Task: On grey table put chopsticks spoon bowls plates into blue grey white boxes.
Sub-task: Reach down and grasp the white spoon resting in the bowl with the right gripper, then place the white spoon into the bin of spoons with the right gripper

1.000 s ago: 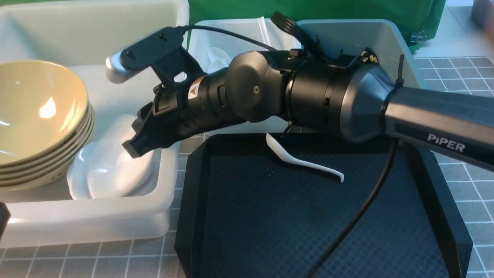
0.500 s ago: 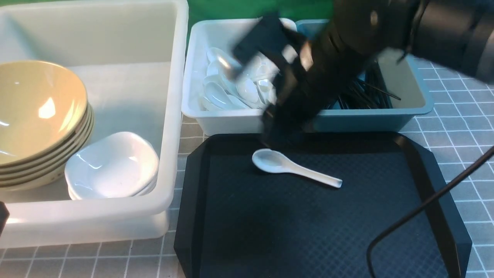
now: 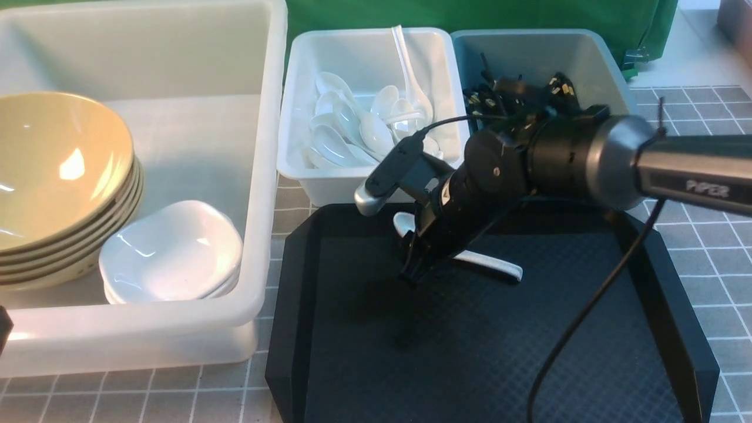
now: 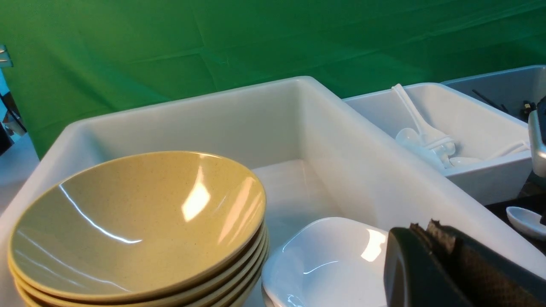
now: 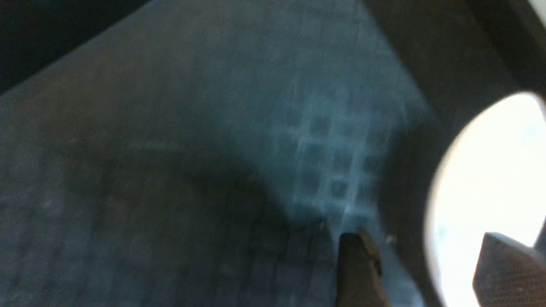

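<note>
A white spoon (image 3: pixel 487 262) lies on the black tray, its scoop (image 5: pixel 486 183) toward the small boxes. My right gripper (image 3: pixel 413 275) points down at the tray just beside the scoop, jaws open. In the right wrist view, the scoop shows between and behind its fingers (image 5: pixel 358 264), held by neither. Tan bowls (image 3: pixel 53 170) are stacked in the large white box (image 3: pixel 267 117), next to a stack of white plates (image 3: pixel 170 252). More spoons fill the small white box (image 3: pixel 329 188). Chopsticks (image 3: pixel 499 97) lie in the blue-grey box (image 3: pixel 587 64). My left gripper (image 4: pixel 431 228) is shut and empty, near the plates (image 4: pixel 328 260).
The black tray (image 3: pixel 470 341) takes up the middle of the grey table (image 3: pixel 705 176), close against the three boxes. The right arm's cable (image 3: pixel 587 311) hangs over the tray's right part. A green cloth (image 4: pixel 213 42) hangs behind the boxes.
My right arm has swung from the plates in the large box across to the tray and come down beside the spoon. Its jaws have widened. The left arm has not moved.
</note>
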Motion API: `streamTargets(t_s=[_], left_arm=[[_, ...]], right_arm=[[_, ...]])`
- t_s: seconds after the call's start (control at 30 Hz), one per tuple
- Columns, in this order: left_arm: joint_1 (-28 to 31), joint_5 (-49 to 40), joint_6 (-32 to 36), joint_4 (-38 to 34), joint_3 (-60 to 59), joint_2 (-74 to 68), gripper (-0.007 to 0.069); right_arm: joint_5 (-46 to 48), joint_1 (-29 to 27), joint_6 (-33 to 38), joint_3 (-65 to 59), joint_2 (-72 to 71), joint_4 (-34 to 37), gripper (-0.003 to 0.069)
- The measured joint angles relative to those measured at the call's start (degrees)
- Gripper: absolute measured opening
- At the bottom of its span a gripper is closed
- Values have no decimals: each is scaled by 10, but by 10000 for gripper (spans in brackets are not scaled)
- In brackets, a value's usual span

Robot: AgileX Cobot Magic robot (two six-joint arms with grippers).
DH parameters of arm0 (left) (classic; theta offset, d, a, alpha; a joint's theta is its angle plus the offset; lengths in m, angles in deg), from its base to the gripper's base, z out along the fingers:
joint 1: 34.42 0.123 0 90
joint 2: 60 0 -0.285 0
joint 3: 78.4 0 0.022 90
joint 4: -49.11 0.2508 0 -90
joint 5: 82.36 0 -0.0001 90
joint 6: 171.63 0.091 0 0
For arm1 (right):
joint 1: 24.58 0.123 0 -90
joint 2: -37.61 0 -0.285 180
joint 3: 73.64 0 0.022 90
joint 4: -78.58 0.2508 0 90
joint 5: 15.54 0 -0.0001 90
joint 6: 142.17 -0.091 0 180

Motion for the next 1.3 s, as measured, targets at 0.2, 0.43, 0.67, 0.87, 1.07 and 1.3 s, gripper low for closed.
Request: streamTargets(t_s=[0.2,0.43,0.67,0.87,1.07,1.3], left_arm=[[0,0,0,0,0,0,-8],[0,0,0,0,0,0,-8],[0,0,0,0,0,0,-8],[0,0,0,0,0,0,-8],[0,0,0,0,0,0,-8],[0,0,0,1,0,0,-8]], right_arm=[[-14,-2,2,0,7,-1,162],[22,-2,2,0,-26,1,40],[56,2,2,0,-133,6,40],[-23,-27,20,0,-215,3,40],[-96,-62,17,10,-221,3,40],[-254,-61,5,42,-164,6,40]])
